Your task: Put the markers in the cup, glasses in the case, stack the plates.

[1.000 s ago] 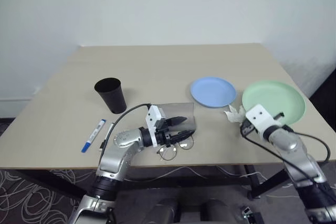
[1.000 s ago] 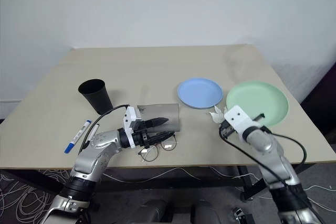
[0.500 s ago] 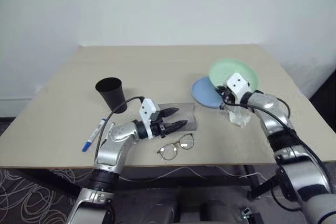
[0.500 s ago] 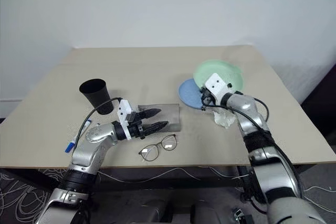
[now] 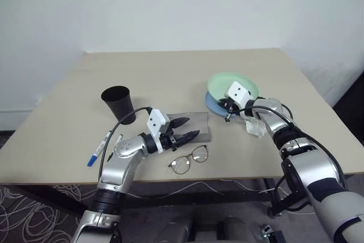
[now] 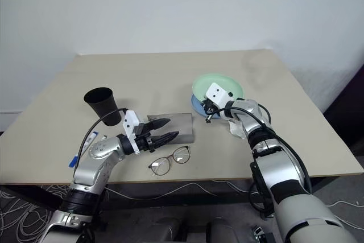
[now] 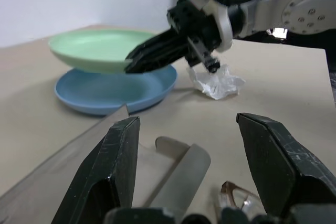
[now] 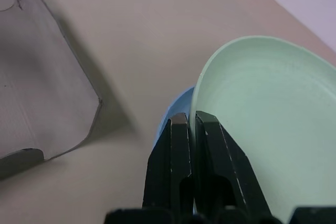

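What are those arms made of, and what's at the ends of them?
Both arms are silvery-grey metal segments with black joints and a loose black cable looping alongside. Each ends in a white block with small dark dots, carrying a tool of two pointed black fingers: the left tool and the right tool.

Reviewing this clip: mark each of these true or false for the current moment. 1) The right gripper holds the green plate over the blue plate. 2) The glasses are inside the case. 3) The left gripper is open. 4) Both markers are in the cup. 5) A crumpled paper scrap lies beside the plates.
1) True: the right gripper is shut on the green plate, which sits over the blue plate.
2) False: the glasses lie on the table in front of the case.
3) True: the left gripper is open, holding nothing.
4) False: the markers lie on the table near the cup.
5) True: the paper scrap lies next to the plates.
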Robot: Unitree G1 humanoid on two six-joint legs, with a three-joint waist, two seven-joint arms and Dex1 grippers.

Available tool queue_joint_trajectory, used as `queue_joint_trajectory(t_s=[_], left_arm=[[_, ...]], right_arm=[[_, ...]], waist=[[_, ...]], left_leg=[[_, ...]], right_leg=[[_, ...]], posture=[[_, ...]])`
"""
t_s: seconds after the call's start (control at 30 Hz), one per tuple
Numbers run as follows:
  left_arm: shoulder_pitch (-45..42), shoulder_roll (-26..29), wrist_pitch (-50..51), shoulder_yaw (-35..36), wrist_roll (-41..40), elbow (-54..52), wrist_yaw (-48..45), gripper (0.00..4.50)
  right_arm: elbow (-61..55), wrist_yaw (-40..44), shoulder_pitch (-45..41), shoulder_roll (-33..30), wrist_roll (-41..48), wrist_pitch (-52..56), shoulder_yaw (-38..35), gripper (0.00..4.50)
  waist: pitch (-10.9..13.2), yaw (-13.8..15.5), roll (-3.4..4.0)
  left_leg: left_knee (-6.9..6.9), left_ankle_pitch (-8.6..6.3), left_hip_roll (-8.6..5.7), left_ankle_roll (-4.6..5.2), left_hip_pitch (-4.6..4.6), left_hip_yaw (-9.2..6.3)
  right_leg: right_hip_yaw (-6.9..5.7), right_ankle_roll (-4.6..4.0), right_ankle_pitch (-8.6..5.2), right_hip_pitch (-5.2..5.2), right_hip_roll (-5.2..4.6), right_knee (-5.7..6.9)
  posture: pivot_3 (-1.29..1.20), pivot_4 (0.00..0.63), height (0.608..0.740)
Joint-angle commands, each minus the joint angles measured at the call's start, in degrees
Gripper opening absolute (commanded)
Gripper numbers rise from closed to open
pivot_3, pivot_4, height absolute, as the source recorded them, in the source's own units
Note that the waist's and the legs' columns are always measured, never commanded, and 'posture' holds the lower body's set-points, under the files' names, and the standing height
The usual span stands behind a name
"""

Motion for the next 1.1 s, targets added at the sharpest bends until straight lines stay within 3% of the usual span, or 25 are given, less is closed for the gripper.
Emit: queue_joint_trajectory(t_s=[0.03,0.13,0.3,0.6,0.9,1.1], left_arm=[[-0.04,0.49,-0.07,1.37,-0.49,-2.81,0.7,3.1],[0.31,0.67,0.15,1.4,-0.6,-3.37,0.97,3.1],[0.32,0.75,0.61,1.15,-0.69,-3.81,1.12,3.1],[-0.39,0.48,1.02,0.66,-0.65,-3.87,0.84,3.1],[-0.74,0.02,1.05,-0.04,-0.55,-3.29,0.21,3.1],[-1.63,-0.75,0.91,-0.51,-0.35,-2.18,-0.33,3.1]], right_arm=[[0.58,0.36,-3.21,0.21,-0.18,-2.19,-0.91,0.03],[1.39,0.02,-3.65,0.69,0.27,-2.44,-1.85,0.71],[1.22,-1.59,-3.86,0.95,0.39,-3.62,-3.11,2.4],[-6.08,0.42,-0.21,-3.61,2.62,-3.05,-5.98,2.4],[-33.93,6.19,17.77,-12.2,7.26,15.06,-8.43,2.4],[-45.42,5.14,25.37,-15.11,9.88,29.53,-10.57,4.26]], waist=[[0.0,-0.01,0.01],[0.0,-0.02,0.02],[0.0,-0.01,0.03],[0.0,0.15,0.04],[0.01,0.25,0.06],[0.01,0.22,0.06]], left_leg=[[0.0,0.01,0.0,-0.01,0.01,-0.01],[0.0,0.01,0.0,-0.02,0.01,0.0],[-0.01,0.02,0.0,-0.03,0.02,0.01],[-0.01,0.02,0.0,-0.03,0.01,0.0],[-0.01,0.01,0.0,-0.02,-0.11,-0.01],[0.02,0.01,0.0,-0.01,-0.1,0.0]], right_leg=[[0.0,0.0,0.0,0.0,0.0,0.0],[0.0,-0.01,0.0,-0.02,0.02,0.0],[0.0,0.0,0.01,-0.09,0.04,0.0],[0.01,-0.01,0.0,-0.08,0.01,-0.02],[0.14,-0.09,-0.08,-0.01,-0.05,-0.05],[0.13,-0.11,-0.09,0.05,-0.12,-0.03]], posture=[[0.0,0.0,0.738],[0.0,0.0,0.738],[0.0,0.0,0.738],[0.0,0.0,0.738],[0.0,0.0,0.738],[0.0,0.0,0.738]])
